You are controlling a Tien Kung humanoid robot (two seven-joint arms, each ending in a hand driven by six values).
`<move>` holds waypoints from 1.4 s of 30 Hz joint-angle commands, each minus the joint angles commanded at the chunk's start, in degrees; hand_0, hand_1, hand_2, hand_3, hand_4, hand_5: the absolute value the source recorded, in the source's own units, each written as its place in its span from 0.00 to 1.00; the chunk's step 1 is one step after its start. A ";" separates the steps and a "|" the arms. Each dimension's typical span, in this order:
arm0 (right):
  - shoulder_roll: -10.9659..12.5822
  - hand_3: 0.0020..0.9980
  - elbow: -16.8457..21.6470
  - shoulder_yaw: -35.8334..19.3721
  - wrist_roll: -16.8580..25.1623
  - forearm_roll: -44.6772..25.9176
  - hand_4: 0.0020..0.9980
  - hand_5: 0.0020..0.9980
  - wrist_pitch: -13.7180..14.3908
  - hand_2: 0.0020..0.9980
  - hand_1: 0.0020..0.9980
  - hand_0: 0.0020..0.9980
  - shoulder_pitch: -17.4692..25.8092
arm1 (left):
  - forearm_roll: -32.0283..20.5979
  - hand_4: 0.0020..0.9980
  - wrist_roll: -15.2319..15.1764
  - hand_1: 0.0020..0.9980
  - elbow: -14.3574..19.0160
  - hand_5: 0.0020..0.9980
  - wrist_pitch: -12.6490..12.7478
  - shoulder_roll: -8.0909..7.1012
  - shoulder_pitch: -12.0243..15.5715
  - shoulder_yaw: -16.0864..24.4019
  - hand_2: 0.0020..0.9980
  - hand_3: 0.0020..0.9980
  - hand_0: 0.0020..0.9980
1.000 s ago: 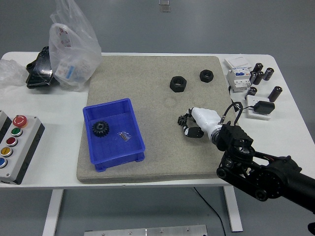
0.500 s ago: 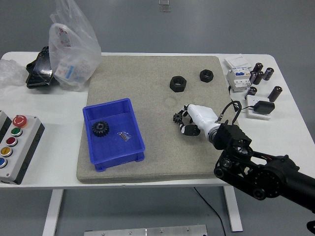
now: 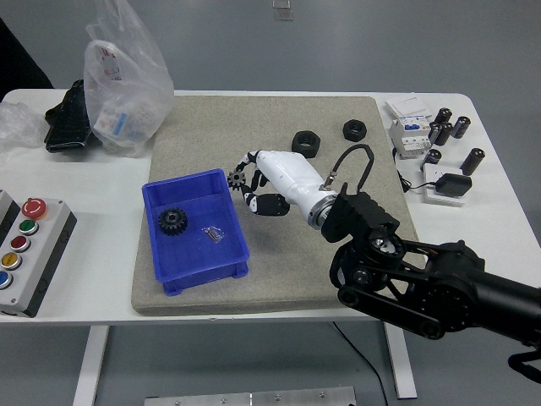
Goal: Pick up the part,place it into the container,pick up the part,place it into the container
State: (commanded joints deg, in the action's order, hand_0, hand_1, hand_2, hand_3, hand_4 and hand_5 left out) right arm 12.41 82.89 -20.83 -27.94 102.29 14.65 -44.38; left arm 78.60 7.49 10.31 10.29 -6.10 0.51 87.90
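Note:
My right hand (image 3: 248, 184) reaches in from the lower right and is shut on a small black gear (image 3: 237, 178), held just past the right rim of the blue container (image 3: 168, 259). Inside the container lie a larger black gear (image 3: 172, 222) and a small metal part (image 3: 215, 233). Two black hex nuts (image 3: 305, 143) (image 3: 355, 129) rest on the grey mat (image 3: 254, 127) behind the hand. My left arm is out of view.
A button box (image 3: 24, 254) sits at the left edge. A clear plastic bag (image 3: 125, 80) and a black object (image 3: 68, 118) lie at the back left. Black cylinders (image 3: 445, 128), a white breaker (image 3: 410, 127) and a white block (image 3: 446, 188) crowd the right side.
My right hand has carried the small gear leftward across the mat, from the mat's right-centre to the container's right rim. A dark shape has appeared at the top left corner.

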 joint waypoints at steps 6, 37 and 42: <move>-0.60 0.78 0.20 2.30 -0.23 0.50 0.51 0.27 -1.02 0.79 0.63 0.26 -1.36 | 0.05 0.71 0.08 0.65 0.00 0.28 0.01 0.00 0.02 0.07 0.60 0.62 0.64; 3.86 0.75 -2.24 -27.30 16.41 -15.79 0.55 0.25 11.64 0.75 0.61 0.38 20.13 | 0.60 0.71 -0.02 0.65 0.00 0.28 0.11 0.41 0.64 0.99 0.58 0.62 0.64; 3.20 0.75 -3.23 -35.87 23.19 -21.80 0.57 0.24 11.38 0.75 0.65 0.47 25.60 | 0.35 0.71 -0.25 0.65 0.00 0.28 0.05 0.53 0.53 0.76 0.58 0.62 0.64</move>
State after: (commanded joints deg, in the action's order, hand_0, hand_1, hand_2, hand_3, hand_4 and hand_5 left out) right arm 15.62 79.66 -56.70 -4.75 80.49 26.03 -18.77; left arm 78.94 7.23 10.31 10.34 -5.58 1.04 88.66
